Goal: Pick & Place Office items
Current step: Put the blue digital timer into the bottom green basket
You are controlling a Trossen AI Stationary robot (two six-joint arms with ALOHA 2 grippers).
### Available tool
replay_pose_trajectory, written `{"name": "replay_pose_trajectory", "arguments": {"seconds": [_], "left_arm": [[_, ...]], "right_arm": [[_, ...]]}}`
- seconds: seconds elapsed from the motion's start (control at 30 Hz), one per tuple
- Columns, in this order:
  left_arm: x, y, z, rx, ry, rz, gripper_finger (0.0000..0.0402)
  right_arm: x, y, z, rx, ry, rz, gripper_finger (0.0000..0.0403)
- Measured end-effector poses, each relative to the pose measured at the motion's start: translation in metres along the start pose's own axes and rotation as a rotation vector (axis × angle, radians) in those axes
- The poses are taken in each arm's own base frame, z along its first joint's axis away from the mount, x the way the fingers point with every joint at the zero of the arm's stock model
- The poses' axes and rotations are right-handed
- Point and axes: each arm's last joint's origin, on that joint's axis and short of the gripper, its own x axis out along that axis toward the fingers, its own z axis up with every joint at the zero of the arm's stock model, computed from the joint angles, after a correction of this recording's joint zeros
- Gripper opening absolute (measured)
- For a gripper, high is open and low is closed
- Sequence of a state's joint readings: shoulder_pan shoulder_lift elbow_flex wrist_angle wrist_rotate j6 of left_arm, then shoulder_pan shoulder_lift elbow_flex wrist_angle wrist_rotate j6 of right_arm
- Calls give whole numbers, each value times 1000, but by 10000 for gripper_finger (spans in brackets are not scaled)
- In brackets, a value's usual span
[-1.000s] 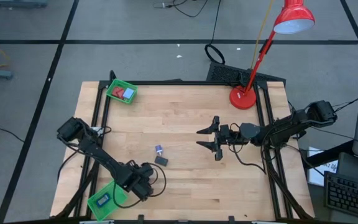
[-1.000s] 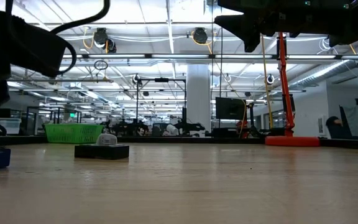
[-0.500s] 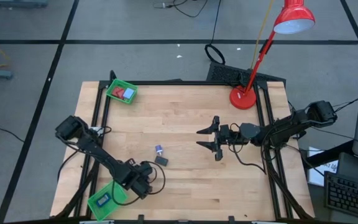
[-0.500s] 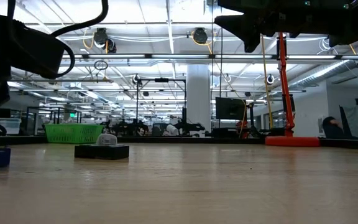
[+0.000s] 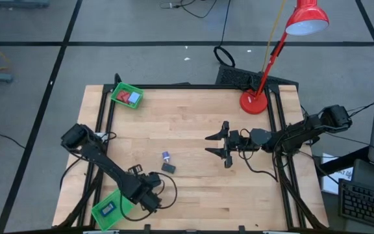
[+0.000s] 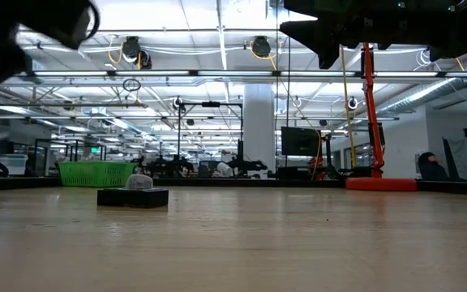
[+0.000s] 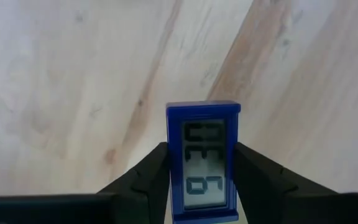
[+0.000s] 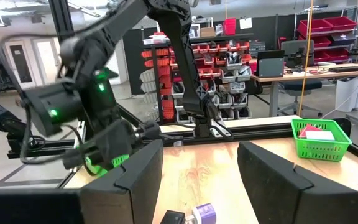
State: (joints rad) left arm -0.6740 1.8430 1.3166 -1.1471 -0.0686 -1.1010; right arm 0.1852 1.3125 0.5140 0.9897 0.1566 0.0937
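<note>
The left pincer [image 7: 201, 186] grips a small blue digital clock [image 7: 202, 163] between its two fingers, display facing the wrist camera, with bare wood grain below it. From above, that pincer [image 5: 149, 195] sits near the front-left of the desk [image 5: 193, 117], just beside the front green tray [image 5: 123, 208], which already holds one small blue-and-white item [image 5: 108, 208]; the clock seems to be held for carrying to a tray, though which tray I cannot tell. The right pincer [image 5: 217, 146] waits over the desk's middle-right, fingers spread wide and holding nothing.

Two pieces lie on the wood between the arms: a tiny blue-and-white piece [image 5: 166, 156] and a black rectangle [image 5: 168, 168], near each other. The far green basket [image 5: 119, 96] at the back-left corner holds red and light-blue blocks [image 5: 134, 98].

Open wood surrounds the left pincer toward the centre; the front edge and the tray wall are close. The red desk lamp [image 5: 254, 103] stands well apart.
</note>
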Motion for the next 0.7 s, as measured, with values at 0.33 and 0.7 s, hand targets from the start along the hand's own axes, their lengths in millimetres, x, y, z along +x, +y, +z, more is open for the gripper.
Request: {"name": "replay_pose_trajectory", "arguments": {"seconds": [0.33, 0.7], "left_arm": [[-61, -6, -31, 22, -17, 8, 134], [-94, -2, -116, -175, -90, -87, 135]], "right_arm": [[0, 0, 0, 0, 0, 0, 196], [0, 0, 0, 0, 1, 1, 196]]}}
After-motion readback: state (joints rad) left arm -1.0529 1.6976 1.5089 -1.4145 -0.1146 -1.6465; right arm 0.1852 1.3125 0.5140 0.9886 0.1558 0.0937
